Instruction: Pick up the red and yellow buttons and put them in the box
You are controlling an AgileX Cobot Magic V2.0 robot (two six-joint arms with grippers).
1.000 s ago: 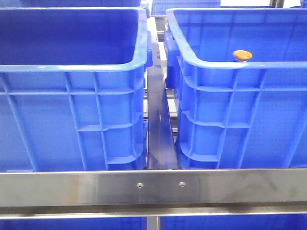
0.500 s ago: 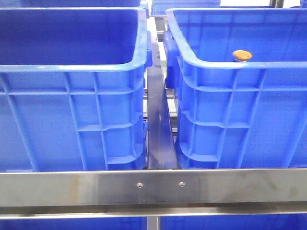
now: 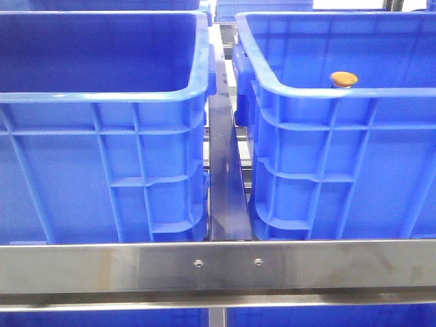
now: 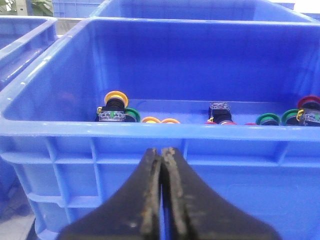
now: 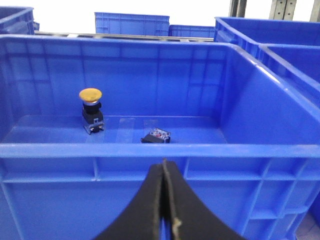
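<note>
The left pincer [image 4: 161,165] is pressed fully together and carries nothing; it hangs outside the near wall of a blue crate [image 4: 160,131], just short of the rim. Beyond that rim, on the crate floor, lie many mixed buttons. Ahead and to one side of the tips, a yellow-capped button [image 4: 116,98] stands on its black body next to a green one [image 4: 132,114], with two more yellow caps [image 4: 160,120] peeping over the rim close to the pincer's line. Further to the other side sit a black button body [image 4: 220,111], green caps [image 4: 268,119] and a red cap [image 4: 310,102] near the far corner. This looks like the supply crate.

The right pincer [image 5: 164,200] is likewise closed tight and empty, and it too is outside the near wall of its own crate, the box [image 5: 150,150]. Past the rim, ahead and off to one side, a single yellow button [image 5: 91,95] stands upright on the floor; nearly straight ahead lies a small black block [image 5: 156,136], whose kind I cannot tell. In the front view neither arm shows, only the yellow cap [image 3: 344,78] above the rim.

By my judgement the task is at an early stage: one yellow button seems delivered, no red one is in the box, and several red and yellow pieces wait in the supply crate. Neither pincer has begun a reach inside.
</note>
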